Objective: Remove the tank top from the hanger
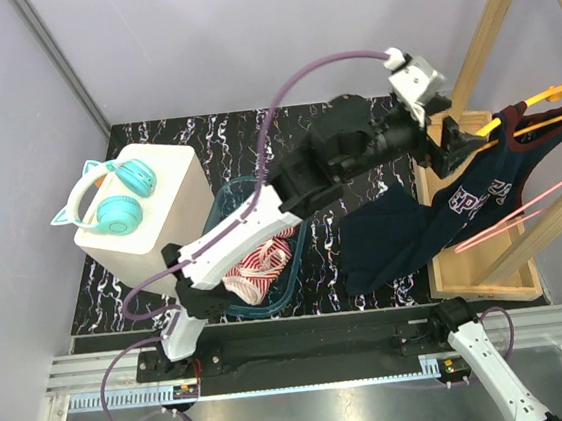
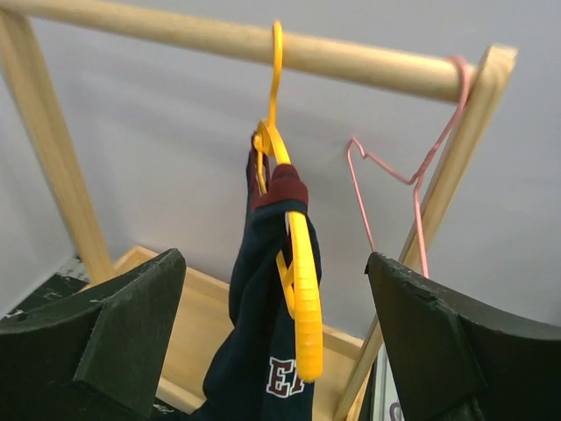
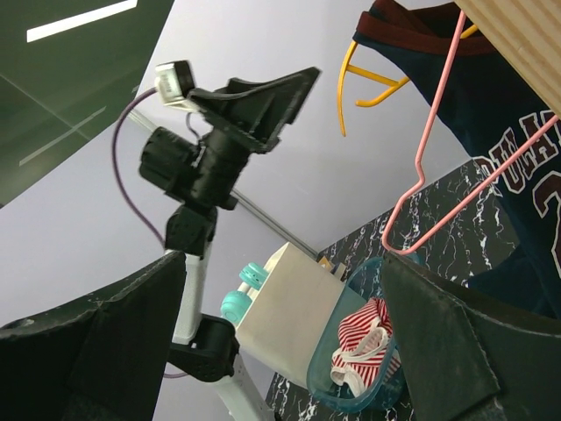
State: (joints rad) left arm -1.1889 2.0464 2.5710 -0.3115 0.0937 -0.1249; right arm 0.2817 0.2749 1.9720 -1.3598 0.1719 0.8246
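A navy tank top (image 1: 433, 220) with maroon trim and white lettering hangs from a yellow hanger (image 1: 550, 94) on a wooden rack (image 1: 489, 33). My left gripper (image 1: 445, 148) is open and empty. It sits just in front of the hanger's near end. In the left wrist view the yellow hanger (image 2: 302, 289) and the tank top (image 2: 254, 333) lie between and beyond my black fingers (image 2: 105, 342), not touching them. My right gripper (image 3: 280, 351) is open and empty. It is raised and points up at the tank top (image 3: 500, 114).
An empty pink wire hanger (image 1: 522, 207) hangs on the same rail. The rack's wooden base tray (image 1: 469, 281) sits at the right. A teal bin (image 1: 231, 211) holds a red-striped cloth (image 1: 257, 268). A white box (image 1: 172, 182) bears teal cat-ear headphones (image 1: 109, 198).
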